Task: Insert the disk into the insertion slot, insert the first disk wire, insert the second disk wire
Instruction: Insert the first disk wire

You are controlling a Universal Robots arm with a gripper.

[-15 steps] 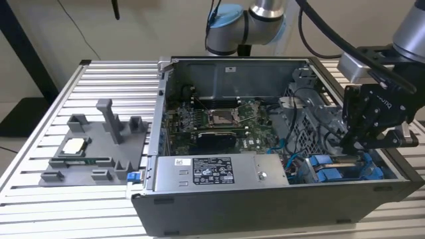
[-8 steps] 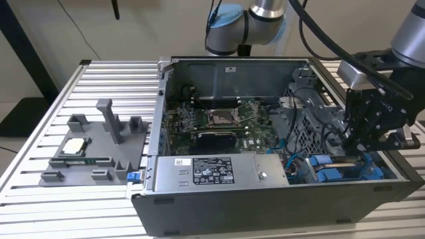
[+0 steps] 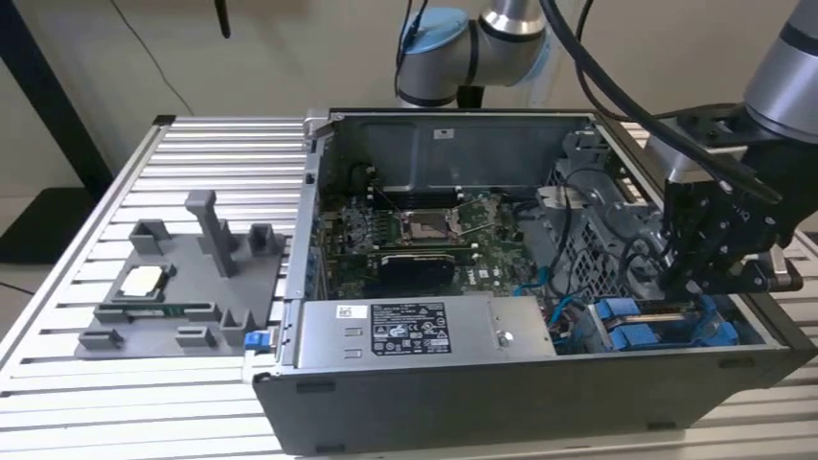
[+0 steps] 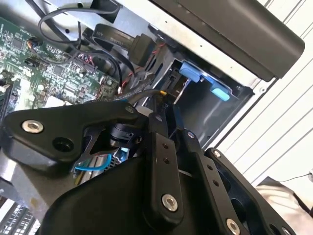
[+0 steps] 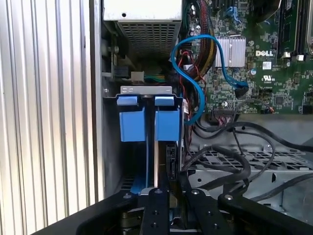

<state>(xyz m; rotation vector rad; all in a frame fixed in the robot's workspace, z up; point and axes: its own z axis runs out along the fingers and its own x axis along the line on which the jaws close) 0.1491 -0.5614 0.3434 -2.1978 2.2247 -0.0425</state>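
Blue plastic first: 2 blue tabs (image 5: 132, 120) sit side by side at the mouth of the drive bay (image 5: 146, 90) in the first wrist view.

Count of the rest:
- 1 open PC case (image 3: 537, 402)
- 1 grey PSU box (image 3: 486, 331) w/ white sticker, along the case's near wall
- 1 green mobo (image 3: 422, 235) on the case floor
- 1 blue cable (image 5: 195, 63) looping over the board beside the bay
- 1 grey fixture tray (image 3: 179, 287) on the slatted metal surface (image 3: 77, 383), at the exterior view's left, apart from the case

The disk (image 5: 155, 161) stands on edge in the bay, running from the tabs to my gripper (image 5: 168, 188). I see it only as a thin silver edge w/ a blue rail alongside; its label side is turned away.

My gripper (image 3: 696, 287) hangs down into the case corner at the exterior view's right, right at the disk's end, w/ the blue frames just beside it. Can't tell whether it's clamped on the disk or loose, since my own black linkage covers the contact spot in both wrist views.
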